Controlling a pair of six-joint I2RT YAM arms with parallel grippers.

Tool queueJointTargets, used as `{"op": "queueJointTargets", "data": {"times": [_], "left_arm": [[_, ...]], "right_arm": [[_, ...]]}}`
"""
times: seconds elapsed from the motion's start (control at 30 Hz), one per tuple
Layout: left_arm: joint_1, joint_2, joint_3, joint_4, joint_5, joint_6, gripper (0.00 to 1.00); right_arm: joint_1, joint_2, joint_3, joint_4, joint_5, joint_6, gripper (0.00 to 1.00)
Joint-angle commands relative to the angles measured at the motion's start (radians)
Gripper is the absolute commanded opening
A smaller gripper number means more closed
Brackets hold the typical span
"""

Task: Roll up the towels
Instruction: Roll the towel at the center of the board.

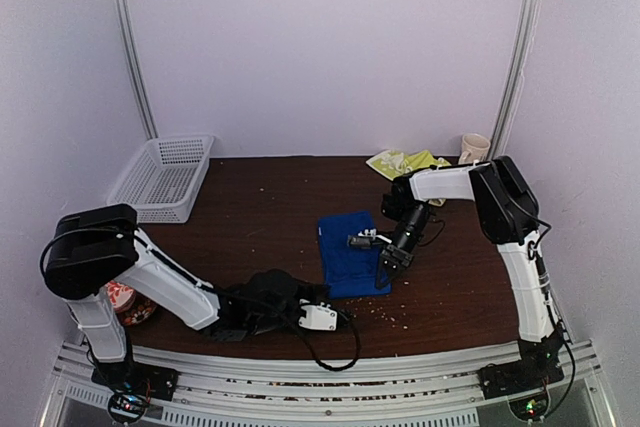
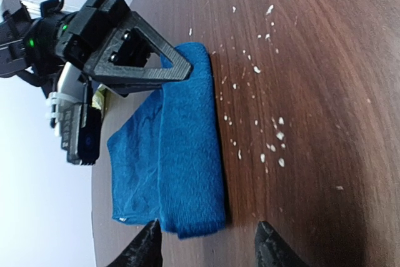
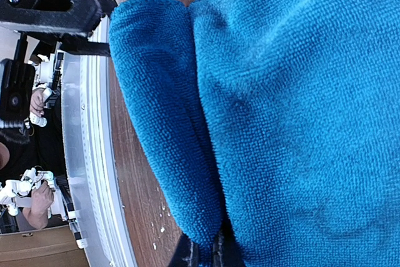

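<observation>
Colours and patterns, listed by item

Blue towel [image 1: 345, 257]: plain royal blue throughout, fine looped terry texture. Yellow-green towel [image 1: 400, 161]: lime ground with a pale white pattern (motif too small to make out). Table [image 1: 260, 217]: dark brown wood grain, flecked with whitish crumbs [image 2: 278, 136]. Basket [image 1: 150, 209]: white, open lattice. Mug [image 1: 474, 148]: cream.

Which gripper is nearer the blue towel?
Right. The right gripper is shut on the edge of the blue towel; the left gripper sits open just short of its near end.
</observation>
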Motion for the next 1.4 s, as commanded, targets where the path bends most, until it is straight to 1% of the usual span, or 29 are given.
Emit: {"op": "queueJointTargets", "data": {"times": [0.0,0.07,0.13,0.23,0.4,0.5,0.8,1.03,1.13,1.23,1.37], "left_arm": [[-0.008,-0.068,-0.035,0.153,-0.004,0.020,0.51],[-0.008,-0.062,0.005,0.067,0.051,0.021,0.51],[-0.008,-0.040,0.041,0.002,0.073,0.022,0.51],[-0.007,-0.008,0.067,-0.027,0.088,0.022,0.50],[-0.005,0.034,0.110,-0.109,0.130,0.022,0.45],[0.000,0.061,0.134,-0.153,0.139,0.021,0.44],[0.052,0.097,0.128,-0.104,0.101,-0.017,0.46],[0.070,0.132,0.127,-0.112,0.111,-0.035,0.46],[0.070,0.142,0.121,-0.092,0.087,-0.039,0.46],[0.070,0.115,0.081,-0.026,0.080,-0.039,0.50],[0.065,0.056,0.038,0.012,0.125,-0.016,0.50]], "right_arm": [[-0.006,0.032,0.017,0.024,0.032,0.009,0.01],[-0.006,0.031,0.017,0.024,0.031,0.008,0.01],[-0.005,0.029,0.017,0.023,0.032,0.009,0.01],[-0.006,0.028,0.017,0.024,0.031,0.008,0.01],[-0.006,0.026,0.017,0.023,0.031,0.006,0.01],[-0.006,0.027,0.017,0.022,0.032,0.006,0.01],[-0.005,0.027,0.017,0.017,0.033,0.000,0.01],[-0.006,0.031,0.017,0.014,0.032,-0.004,0.01],[-0.006,0.033,0.019,0.012,0.032,-0.004,0.01],[-0.006,0.037,0.020,0.012,0.034,-0.003,0.01],[-0.006,0.041,0.022,0.013,0.034,0.001,0.01]]}}
